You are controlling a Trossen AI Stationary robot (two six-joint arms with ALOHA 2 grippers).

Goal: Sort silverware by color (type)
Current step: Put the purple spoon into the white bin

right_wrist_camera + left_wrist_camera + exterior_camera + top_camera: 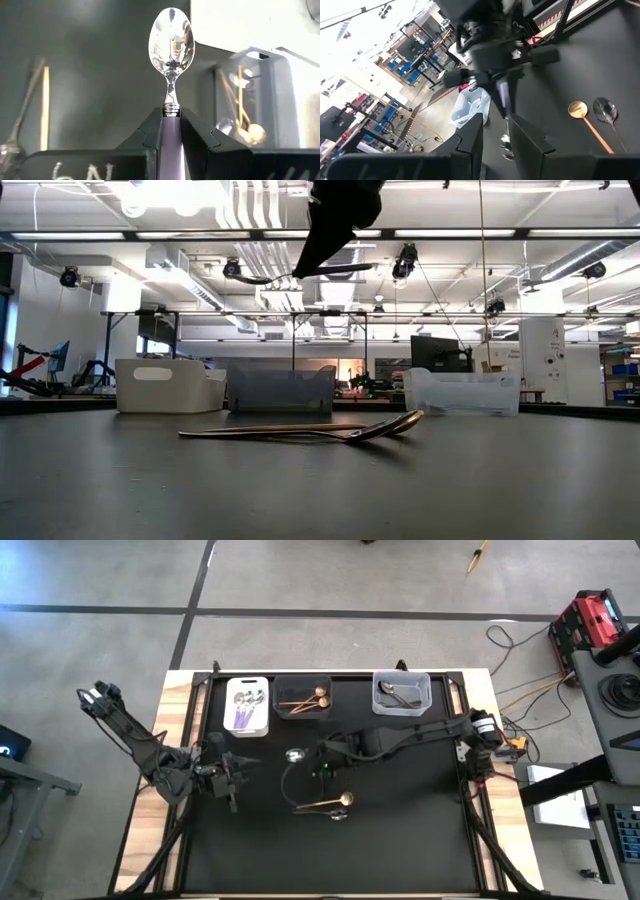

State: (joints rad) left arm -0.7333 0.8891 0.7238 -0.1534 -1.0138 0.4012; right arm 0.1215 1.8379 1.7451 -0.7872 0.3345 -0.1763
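Reading the table from your left edge across to your right:

Left gripper: parked at about 9 o'clock of the dark mat, holding nothing; its fingers are parted.

White bin: far edge at about 11 o'clock, with lilac-handled pieces lying in it.

Dark bin: at 12 o'clock, just right of the white one, holding gold spoons.

Right gripper: hanging over the middle of the mat, its arm reaching in from 3 o'clock; its fingers are clamped on the purple handle of the lilac-handled spoon, and the shiny bowl sticks out past the fingertips (the high view shows that bowl just left of the gripper, well above the mat in the low view).

Loose pair: a gold spoon lies at about 6 o'clock of centre, bowl toward 3 o'clock, and a grey spoon sits just beside it; the low view shows both flat on the mat.

Clear bin: far edge at about 1 o'clock, with dark grey utensils inside.
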